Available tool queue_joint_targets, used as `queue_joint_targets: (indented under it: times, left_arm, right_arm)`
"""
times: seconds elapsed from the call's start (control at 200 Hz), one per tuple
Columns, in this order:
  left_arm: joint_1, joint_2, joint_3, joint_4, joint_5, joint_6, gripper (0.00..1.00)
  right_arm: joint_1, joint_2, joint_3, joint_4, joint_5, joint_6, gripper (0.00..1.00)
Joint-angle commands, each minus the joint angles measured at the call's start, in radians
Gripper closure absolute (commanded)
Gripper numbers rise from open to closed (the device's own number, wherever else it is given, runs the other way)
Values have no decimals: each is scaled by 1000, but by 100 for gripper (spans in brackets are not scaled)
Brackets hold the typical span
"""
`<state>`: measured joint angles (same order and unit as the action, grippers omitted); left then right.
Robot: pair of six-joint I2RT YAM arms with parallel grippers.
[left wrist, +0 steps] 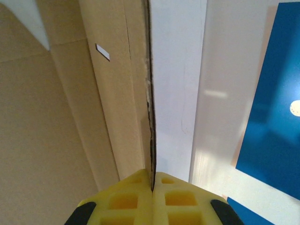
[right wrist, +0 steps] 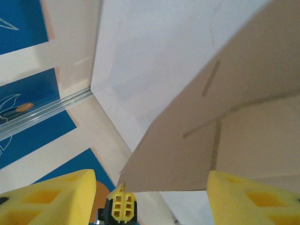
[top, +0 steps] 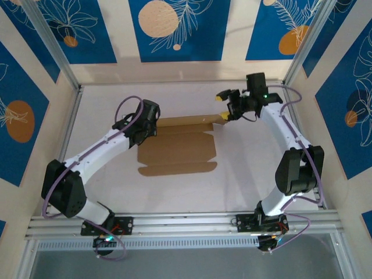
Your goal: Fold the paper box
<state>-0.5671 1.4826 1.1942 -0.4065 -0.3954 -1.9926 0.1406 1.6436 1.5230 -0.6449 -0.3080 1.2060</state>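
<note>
paper box (top: 177,152) lies opened out on the table (top: 244,171), its far side raised, roughly mid-table. left gripper (top: 152,127) sits at the box's far-left corner, with the box's far edge clamped between its fingers (left wrist: 124,202). right gripper (top: 223,108) sits at the box's far-right corner, that corner's flap just ahead of its spread fingers (right wrist: 253,199). left arm base (top: 107,225) and right arm base (top: 261,222) sit nearer than the box, on either side of it.

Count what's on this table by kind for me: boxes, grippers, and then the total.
Box: 1
Grippers: 2, the left gripper and the right gripper
Total: 3
</note>
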Motion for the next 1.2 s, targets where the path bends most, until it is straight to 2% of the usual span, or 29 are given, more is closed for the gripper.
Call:
queue_joint_targets:
  times: [0.0,0.09,0.21,0.34,0.5,0.705,1.025,1.07,1.196]
  left_arm:
    - [9,7,53,-113,6,-35,100]
    - [13,12,62,-121,19,-35,100]
    - [22,19,69,-143,39,-44,100]
    - [34,24,69,-154,54,-48,100]
    - [40,29,61,-149,63,-60,100]
    - [41,33,63,-146,65,-60,100]
    - [39,39,82,-150,64,-61,100]
    - [41,39,81,-152,63,-62,100]
    - [41,38,84,-160,62,-60,100]
  right_arm:
    - [5,9,154,-236,126,-321,34]
    - [31,39,232,-302,216,-488,33]
    - [58,120,331,-410,292,-592,28]
    - [66,164,322,-411,149,-579,26]
    - [90,163,270,-395,117,-556,28]
    - [100,102,161,-298,-29,-497,31]
    - [141,98,140,-284,-94,-493,36]
    - [140,98,159,-311,-51,-511,37]
    - [152,62,217,-384,211,-620,37]
